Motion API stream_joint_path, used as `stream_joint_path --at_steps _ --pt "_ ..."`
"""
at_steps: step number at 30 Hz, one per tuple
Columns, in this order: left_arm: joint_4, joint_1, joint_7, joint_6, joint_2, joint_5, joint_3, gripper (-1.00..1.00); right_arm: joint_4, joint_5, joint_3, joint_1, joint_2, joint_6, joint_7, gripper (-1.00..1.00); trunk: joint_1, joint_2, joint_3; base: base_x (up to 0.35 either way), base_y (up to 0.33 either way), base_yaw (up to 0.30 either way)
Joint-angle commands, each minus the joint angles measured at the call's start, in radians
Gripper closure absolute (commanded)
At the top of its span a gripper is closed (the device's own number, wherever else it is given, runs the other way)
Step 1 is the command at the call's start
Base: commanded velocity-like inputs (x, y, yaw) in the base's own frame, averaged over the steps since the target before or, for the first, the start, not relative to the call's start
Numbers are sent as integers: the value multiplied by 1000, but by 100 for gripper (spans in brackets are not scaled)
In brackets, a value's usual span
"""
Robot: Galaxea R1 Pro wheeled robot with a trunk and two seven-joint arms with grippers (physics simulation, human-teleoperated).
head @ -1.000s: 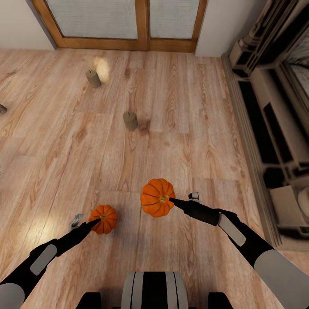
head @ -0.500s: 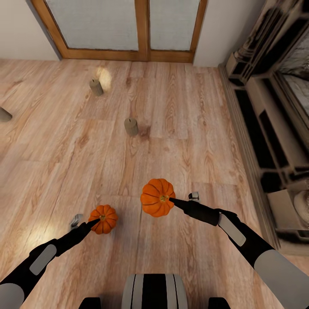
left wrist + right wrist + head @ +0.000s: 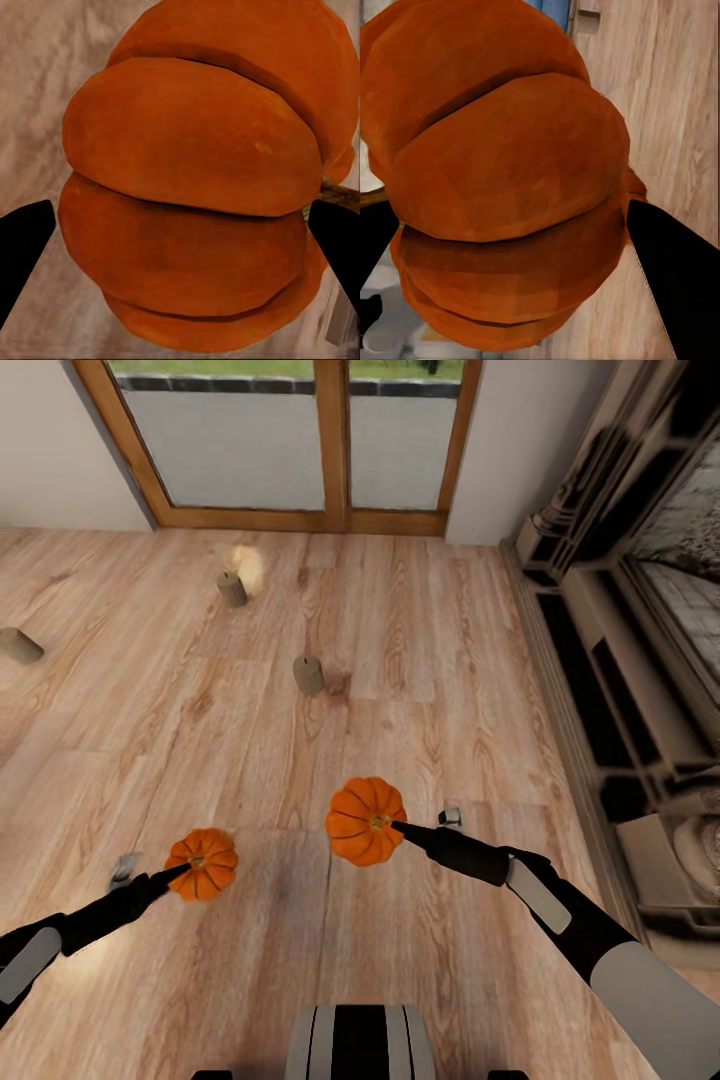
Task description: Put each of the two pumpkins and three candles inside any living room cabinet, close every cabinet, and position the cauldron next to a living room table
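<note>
The left pumpkin point(image 3: 202, 863) sat clamped in the left gripper point(image 3: 172, 873), the right pumpkin point(image 3: 366, 834) clamped in the right gripper point(image 3: 398, 827), both above the wooden floor point(image 3: 430, 690). Three candles point(image 3: 308, 674) stood ahead, near the glass doors point(image 3: 300, 440).

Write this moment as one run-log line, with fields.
left claw: grips orange ribbed pumpkin | right claw: grips second orange pumpkin | tan candles: on floor
</note>
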State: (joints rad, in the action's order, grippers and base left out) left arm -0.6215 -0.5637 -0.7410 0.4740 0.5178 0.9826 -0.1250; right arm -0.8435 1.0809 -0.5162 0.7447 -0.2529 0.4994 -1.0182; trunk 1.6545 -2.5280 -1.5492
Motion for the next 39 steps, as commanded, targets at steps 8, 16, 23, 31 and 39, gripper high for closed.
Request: stream_joint_path --at_steps 8,16,23,31,39 --pt "4 4 -92 58 76 20 -2 100 4 10 -7 1 23 -52 109 100 -4 2 30 0 0 0" --pt "1 4 -94 83 90 25 10 100 4 10 -6 1 47 -64 152 100 -7 4 61 0 0 0" --pt "0 4 -94 87 93 24 14 100 4 10 -7 1 50 -87 154 100 -10 5 89 0 0 0" --pt "0 4 -94 87 94 23 14 100 4 -31 -7 1 67 -97 153 100 -14 7 132 0 0 0" --pt "0 4 -94 87 94 22 15 100 3 -33 -5 1 67 -98 151 100 -18 9 176 0 0 0"
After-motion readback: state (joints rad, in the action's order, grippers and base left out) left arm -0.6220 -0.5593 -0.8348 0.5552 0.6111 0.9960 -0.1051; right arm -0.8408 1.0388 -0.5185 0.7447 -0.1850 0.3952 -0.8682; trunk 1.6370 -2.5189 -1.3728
